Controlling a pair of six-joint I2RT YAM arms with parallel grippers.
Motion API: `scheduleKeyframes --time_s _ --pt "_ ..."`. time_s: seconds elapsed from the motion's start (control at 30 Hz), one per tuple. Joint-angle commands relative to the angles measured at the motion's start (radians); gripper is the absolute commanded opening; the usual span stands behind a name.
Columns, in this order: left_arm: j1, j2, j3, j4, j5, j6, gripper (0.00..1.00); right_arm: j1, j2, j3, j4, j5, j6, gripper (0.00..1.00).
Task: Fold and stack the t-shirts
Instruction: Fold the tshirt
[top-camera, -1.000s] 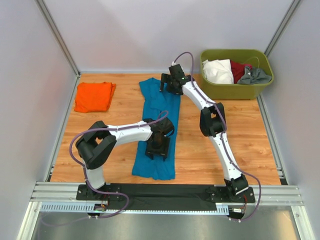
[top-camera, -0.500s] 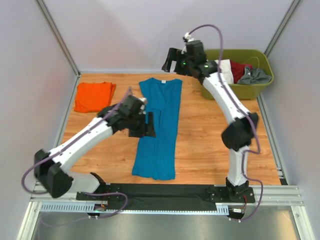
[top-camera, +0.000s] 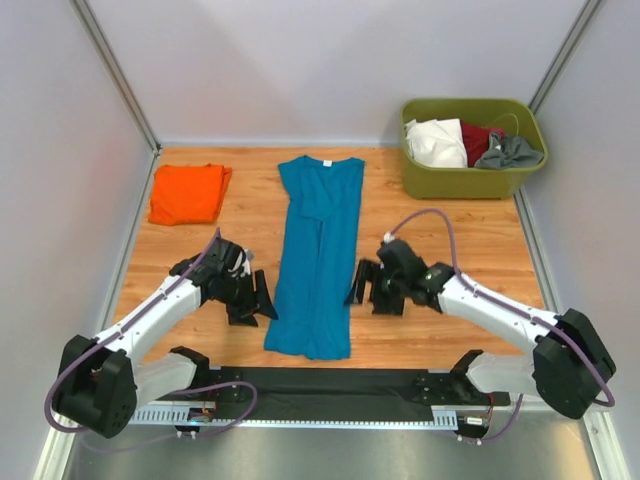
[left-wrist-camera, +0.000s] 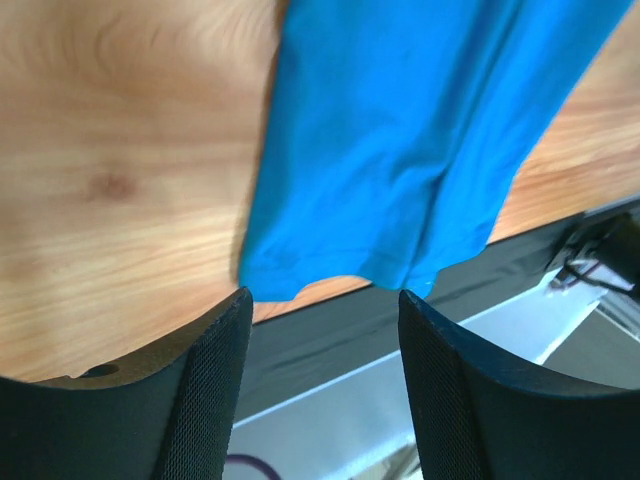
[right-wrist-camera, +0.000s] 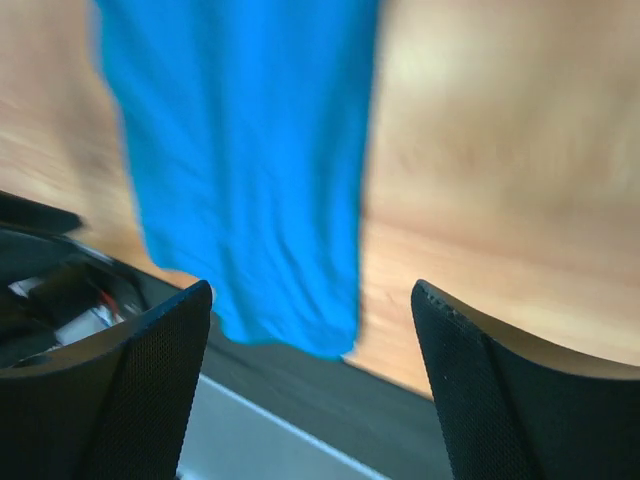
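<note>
the teal t-shirt (top-camera: 316, 262) lies as a strip, long axis near to far. the left end effector (top-camera: 256, 300) and right end effector (top-camera: 362, 285) flank its near half, equally close, both spread and empty.

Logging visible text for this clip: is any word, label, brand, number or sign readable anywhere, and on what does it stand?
No text can be read.
White neck tag on the teal-blue t-shirt: too small to read.
Orange t-shirt and olive-green tub: no lettering shows.
Both wrist views: no print.
</note>
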Motion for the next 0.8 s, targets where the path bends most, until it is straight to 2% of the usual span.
scheduleKeyframes --time_s 0.0,0.13,0.2,0.37,0.63,0.77 --pt "0.004 -0.054 -0.053 0.032 0.061 -0.003 0.66 0.101 -0.115 -0.149 0.159 -0.023 0.252 0.82" --pt "0.004 -0.122 -0.159 0.046 0.07 -0.029 0.66 0.216 -0.117 -0.267 0.236 0.029 0.374 0.79" --pt "-0.009 -0.148 -0.19 0.065 0.081 -0.053 0.64 0.261 -0.095 -0.273 0.253 0.035 0.414 0.78" --pt "-0.049 -0.188 -0.236 0.046 -0.005 -0.113 0.64 0.338 -0.031 -0.279 0.267 0.033 0.461 0.77" --pt "-0.064 -0.183 -0.313 0.144 0.009 -0.127 0.63 0.35 -0.084 -0.341 0.222 0.076 0.518 0.71" --pt "-0.066 -0.179 -0.302 0.164 -0.013 -0.113 0.62 0.35 -0.083 -0.342 0.205 0.096 0.509 0.67"
